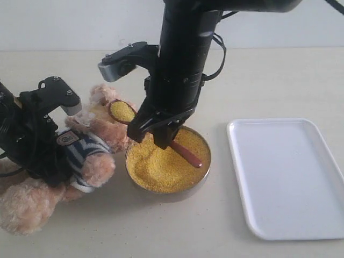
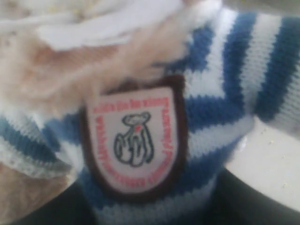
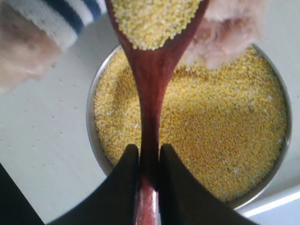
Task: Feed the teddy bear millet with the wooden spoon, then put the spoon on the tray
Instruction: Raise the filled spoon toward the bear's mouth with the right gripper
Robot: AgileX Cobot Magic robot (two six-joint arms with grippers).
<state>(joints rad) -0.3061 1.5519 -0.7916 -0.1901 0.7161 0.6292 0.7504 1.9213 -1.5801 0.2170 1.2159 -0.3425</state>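
The teddy bear [image 1: 102, 118] leans at the left in its striped shirt, whose badge [image 2: 136, 136] fills the left wrist view. My left gripper [image 1: 51, 158] is shut around the bear's torso, its dark fingers [image 2: 255, 204] flanking the shirt. The right gripper [image 1: 161, 137] is shut on the wooden spoon [image 1: 185, 152] at mid-handle [image 3: 151, 93]. The spoon's bowl, heaped with millet [image 1: 122, 111], is lifted close to the bear's face. More millet [image 3: 225, 122] fills the metal bowl [image 1: 207, 161] just below. The white tray [image 1: 290, 177] lies to the right with nothing on it.
The right arm rises above the bowl and hides part of it. The bear's fluffy leg [image 1: 27, 207] sprawls towards the front left table edge. A strip of bare tabletop [image 1: 220, 177] separates bowl and tray.
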